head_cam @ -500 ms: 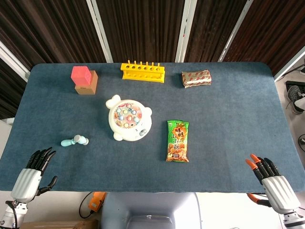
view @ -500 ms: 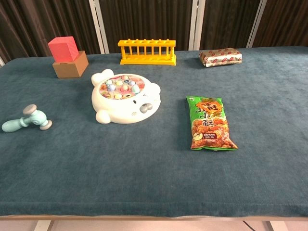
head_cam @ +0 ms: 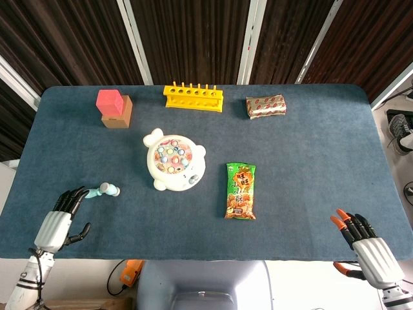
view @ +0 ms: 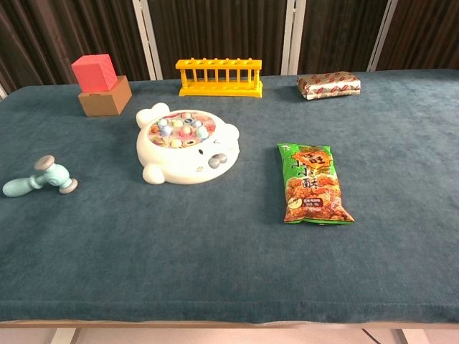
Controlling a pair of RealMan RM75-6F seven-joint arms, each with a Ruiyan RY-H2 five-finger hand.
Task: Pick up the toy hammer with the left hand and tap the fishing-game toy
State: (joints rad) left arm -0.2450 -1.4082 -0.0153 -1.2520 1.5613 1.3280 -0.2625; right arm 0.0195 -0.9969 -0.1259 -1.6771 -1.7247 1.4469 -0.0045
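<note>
Risk first: toy hammer [head_cam: 102, 190] lay flat, small, handle end toward left hand [head_cam: 60, 223], head end toward fishing-game toy [head_cam: 174, 162]. Left of the fishing toy, well apart from it, near the front-left of the blue table [head_cam: 310, 155]. Left hand hovered just short of the handle, fingers spread, empty, fingertips near but touching or not: cannot tell from head view; hand absent from chest view. Judged hazards: rounded handle could roll or get nudged away under a flat approach; grab too close to the head would leave a poor swing; grip low on soft cloth could snag the mat. Tap itself could hit too hard and scatter the small coloured fish pieces [view: 179, 127].

Right hand [head_cam: 365, 242] stayed out of play at the front-right corner, far right of the fishing toy, fingers apart, holding nothing.

Containers: fishing toy's round well held several small coloured fish, exact count unclear. Yellow rack [head_cam: 193, 97] behind the fishing toy, slots looked empty. Red cube [head_cam: 110, 101] sat on brown box [head_cam: 120, 115], behind-left of it. Snack bag [head_cam: 240, 190] just right, sealed; wrapped packet [head_cam: 266, 106] behind-right.
</note>
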